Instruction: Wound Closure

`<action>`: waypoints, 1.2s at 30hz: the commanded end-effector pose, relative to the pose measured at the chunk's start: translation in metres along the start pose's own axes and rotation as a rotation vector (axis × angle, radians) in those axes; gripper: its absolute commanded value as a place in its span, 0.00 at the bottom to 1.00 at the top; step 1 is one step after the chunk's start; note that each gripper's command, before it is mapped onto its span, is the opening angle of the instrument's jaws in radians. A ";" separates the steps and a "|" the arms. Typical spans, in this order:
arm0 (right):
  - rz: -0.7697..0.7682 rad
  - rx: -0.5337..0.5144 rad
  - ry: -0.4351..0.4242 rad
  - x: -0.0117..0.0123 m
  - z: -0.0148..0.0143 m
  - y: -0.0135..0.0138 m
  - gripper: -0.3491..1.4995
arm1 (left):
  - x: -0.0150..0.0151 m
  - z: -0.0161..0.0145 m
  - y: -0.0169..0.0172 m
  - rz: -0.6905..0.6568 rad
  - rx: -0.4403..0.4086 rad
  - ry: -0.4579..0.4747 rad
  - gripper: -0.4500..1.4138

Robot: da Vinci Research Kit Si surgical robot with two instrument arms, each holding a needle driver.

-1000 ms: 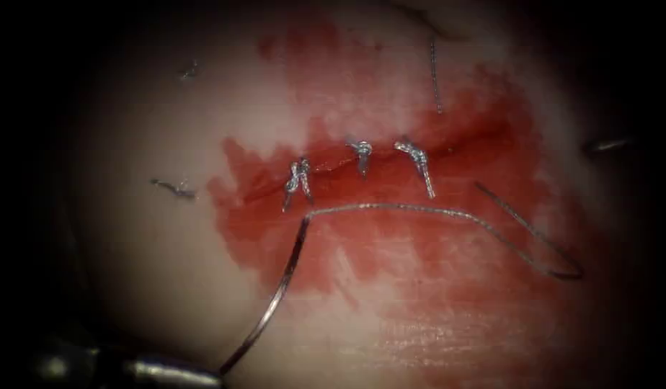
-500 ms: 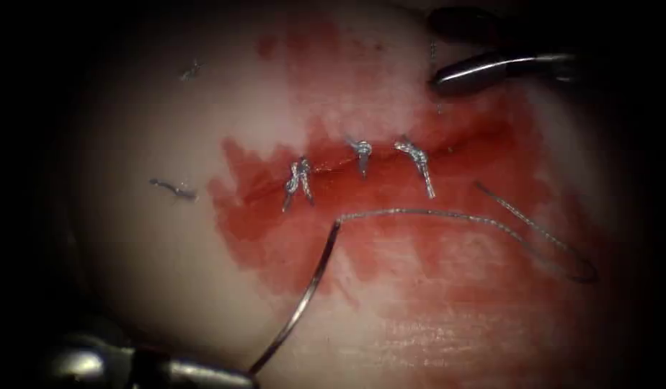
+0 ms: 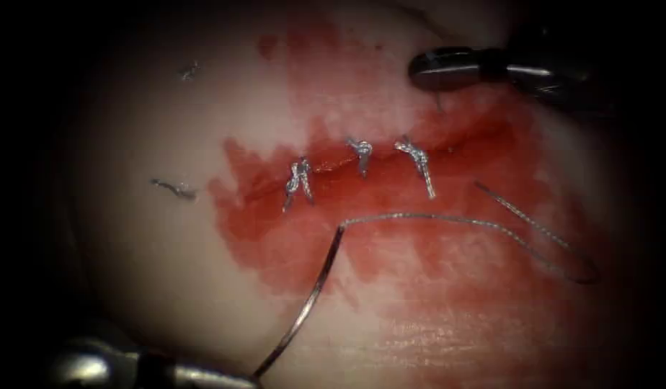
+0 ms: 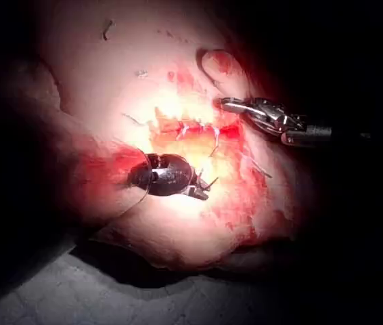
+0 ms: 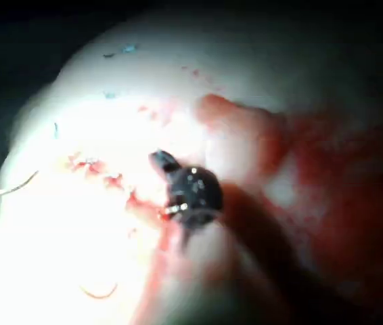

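The thin curved silver needle (image 3: 308, 302) is gripped near one end by the left tool's (image 3: 225, 376) closed jaws.
It lies free above the pale red-stained tissue (image 3: 167, 259), below the stitched cut (image 3: 333, 169); the right tool (image 3: 430, 68) holds the thread's short tail, its jaws closed.

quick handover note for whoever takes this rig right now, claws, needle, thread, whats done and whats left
Left claw: shut on the needle near one end of its curve; needle lies over the tissue below the cut, not in it.
Right claw: above the cut's right part, shut on the thread's short tail.
Thread: runs from the needle's upper end to the right, loops back, slack on the red fluid.
Done: three knotted stitches across the cut.
Left: the cut's right end shows no stitch.
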 end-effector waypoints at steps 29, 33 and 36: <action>-0.074 -0.016 0.118 0.0062 -0.0024 0.0008 0.00 | -0.0002 0.0014 -0.0002 0.000 0.014 -0.060 0.05; -0.088 -0.022 0.161 0.0068 -0.0026 0.0010 0.10 | -0.0004 0.0014 -0.0004 0.000 0.031 -0.079 0.05; -0.101 -0.052 0.186 0.0067 -0.0031 0.0008 0.82 | -0.0011 0.0012 -0.0007 -0.046 0.041 -0.111 0.06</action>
